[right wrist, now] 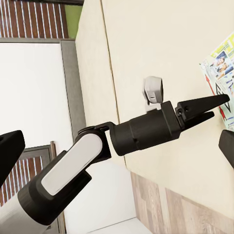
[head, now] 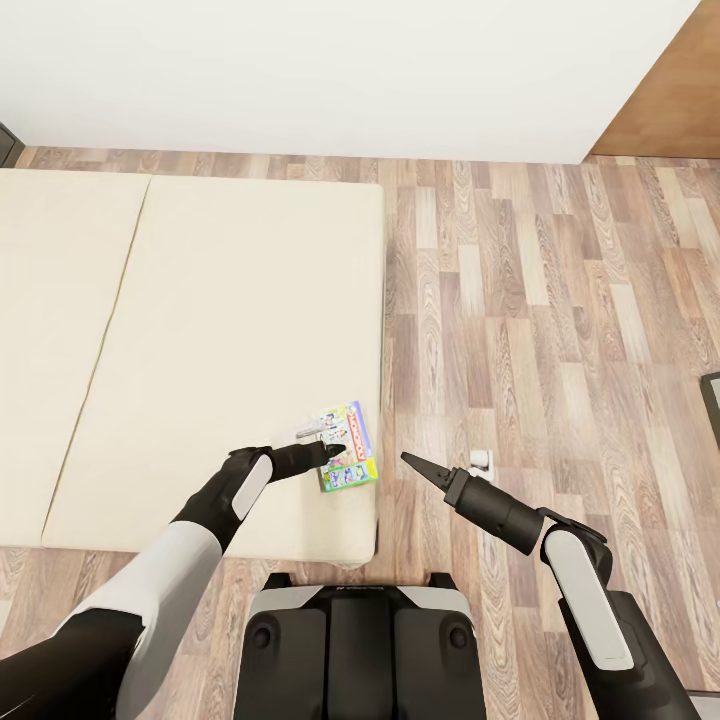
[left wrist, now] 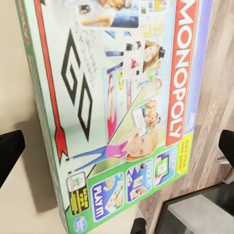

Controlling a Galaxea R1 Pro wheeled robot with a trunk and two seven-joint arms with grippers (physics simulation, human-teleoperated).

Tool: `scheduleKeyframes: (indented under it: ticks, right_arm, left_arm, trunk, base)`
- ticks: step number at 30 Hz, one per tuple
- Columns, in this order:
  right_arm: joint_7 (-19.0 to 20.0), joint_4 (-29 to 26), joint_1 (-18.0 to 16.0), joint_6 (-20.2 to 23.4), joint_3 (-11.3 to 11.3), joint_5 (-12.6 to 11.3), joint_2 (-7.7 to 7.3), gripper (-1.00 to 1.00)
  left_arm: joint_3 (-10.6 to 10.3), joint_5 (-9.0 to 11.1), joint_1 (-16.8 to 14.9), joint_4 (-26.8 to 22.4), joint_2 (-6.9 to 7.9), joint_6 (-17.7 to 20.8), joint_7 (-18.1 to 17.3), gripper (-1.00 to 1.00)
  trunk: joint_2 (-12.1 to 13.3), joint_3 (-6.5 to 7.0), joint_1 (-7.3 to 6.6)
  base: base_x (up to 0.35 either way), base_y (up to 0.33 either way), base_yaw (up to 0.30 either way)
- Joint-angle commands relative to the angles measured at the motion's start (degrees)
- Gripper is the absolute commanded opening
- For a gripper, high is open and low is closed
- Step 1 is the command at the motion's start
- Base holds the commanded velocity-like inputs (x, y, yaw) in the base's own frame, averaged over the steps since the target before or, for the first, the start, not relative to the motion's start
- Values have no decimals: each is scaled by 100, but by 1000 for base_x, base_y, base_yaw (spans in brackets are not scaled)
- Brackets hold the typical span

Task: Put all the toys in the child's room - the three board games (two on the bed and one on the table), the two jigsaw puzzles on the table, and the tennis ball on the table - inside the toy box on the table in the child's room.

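Observation:
A board game (head: 346,446), a green-edged box with a white colourful "MONOPOLY" cover, lies flat on the near right corner of the bed (head: 220,330). In the left wrist view the box (left wrist: 122,107) lies close below, between the two black fingertips (left wrist: 9,153), which stand far apart. My left gripper (head: 322,454) is open and hovers at the box's near left edge, holding nothing. From the right wrist view the left gripper (right wrist: 202,109) points at the box's corner (right wrist: 222,73). My right gripper (head: 410,462) is open over the floor beside the bed, empty.
Wood-plank floor (head: 560,320) stretches to the right of the bed, with a white wall (head: 330,70) behind. A dark object (head: 712,400) sits at the far right edge. The robot's base (head: 360,650) is against the bed's near edge.

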Motion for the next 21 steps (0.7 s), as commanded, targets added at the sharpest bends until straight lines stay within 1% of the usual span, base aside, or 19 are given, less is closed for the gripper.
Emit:
scheduleKeyframes:
  ticks: [1,21]
  right_arm:
    - [7,-1,-2,29,-3,-10,-1,100]
    - [14,-1,-2,29,-3,-10,-1,100]
  left_arm:
    - [-3,22,-1,-6,1,29,-2,100]
    - [-7,30,-1,-3,2,29,-21,100]
  trunk:
    - [-9,-6,3]
    - [-9,-6,3]
  base:
    - [0,0,0]
    - [0,0,0]
